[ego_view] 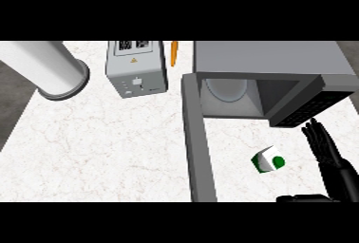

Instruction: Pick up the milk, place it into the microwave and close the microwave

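The milk (268, 161) is a small white and green carton standing on the counter in front of the microwave (270, 78). The microwave is open, its grey door (198, 142) swung out to the left, with a round glass plate (228, 89) inside. My right hand (329, 152) is at the right edge, just right of the carton and apart from it, fingers straight and pointing up toward the microwave's control panel. The left hand does not show.
A grey toaster (136, 69) stands at the back centre-left, with an orange stick-like object (174, 53) beside it. A large white cylinder (45, 69) stands at the back left. The counter's left edge (14, 128) borders dark floor.
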Controlling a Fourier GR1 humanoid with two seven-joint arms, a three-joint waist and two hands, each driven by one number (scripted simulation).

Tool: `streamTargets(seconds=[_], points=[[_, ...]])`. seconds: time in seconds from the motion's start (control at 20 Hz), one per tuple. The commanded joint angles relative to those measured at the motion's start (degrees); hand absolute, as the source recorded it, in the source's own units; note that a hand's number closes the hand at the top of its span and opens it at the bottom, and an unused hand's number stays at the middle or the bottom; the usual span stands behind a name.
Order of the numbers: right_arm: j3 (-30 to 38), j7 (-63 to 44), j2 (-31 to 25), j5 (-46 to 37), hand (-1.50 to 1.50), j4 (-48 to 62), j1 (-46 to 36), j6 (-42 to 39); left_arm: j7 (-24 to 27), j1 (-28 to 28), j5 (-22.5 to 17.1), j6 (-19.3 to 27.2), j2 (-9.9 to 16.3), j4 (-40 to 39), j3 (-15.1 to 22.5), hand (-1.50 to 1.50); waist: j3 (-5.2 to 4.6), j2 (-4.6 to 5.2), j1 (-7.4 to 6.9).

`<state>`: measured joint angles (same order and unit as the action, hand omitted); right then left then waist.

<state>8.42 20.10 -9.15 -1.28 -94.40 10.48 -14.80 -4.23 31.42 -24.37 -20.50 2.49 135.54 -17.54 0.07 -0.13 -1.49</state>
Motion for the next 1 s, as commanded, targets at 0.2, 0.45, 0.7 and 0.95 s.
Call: streamTargets(seconds=[0.2, 0.45, 0.7, 0.95], points=[[2.22, 10.06, -1.88, -4.29, -1.50, 17.78, -3.20, 0.59, 0.98, 3.98, -11.98, -3.89, 0.69, 4.80, -5.22, -1.50, -0.01, 0.01, 0.07], [2.56, 19.70, -2.60, -8.59, -1.50, 29.92, -5.94, 3.18, 1.13, 7.82, -12.49, -5.11, -1.06, 8.45, -4.98, -1.50, 0.07, 0.01, -0.38], [2.45, 25.33, -3.45, -12.87, -1.50, 41.50, -11.57, 7.05, 2.89, 10.41, -14.31, -8.57, -0.85, 6.99, -5.92, -1.50, 0.09, 0.08, -0.66], [3.03, 34.82, -2.95, -14.06, -1.50, 54.21, -16.96, 8.33, 3.79, 10.41, -13.88, -8.94, -1.43, 5.02, -6.26, -1.50, 0.14, 0.26, -0.42]])
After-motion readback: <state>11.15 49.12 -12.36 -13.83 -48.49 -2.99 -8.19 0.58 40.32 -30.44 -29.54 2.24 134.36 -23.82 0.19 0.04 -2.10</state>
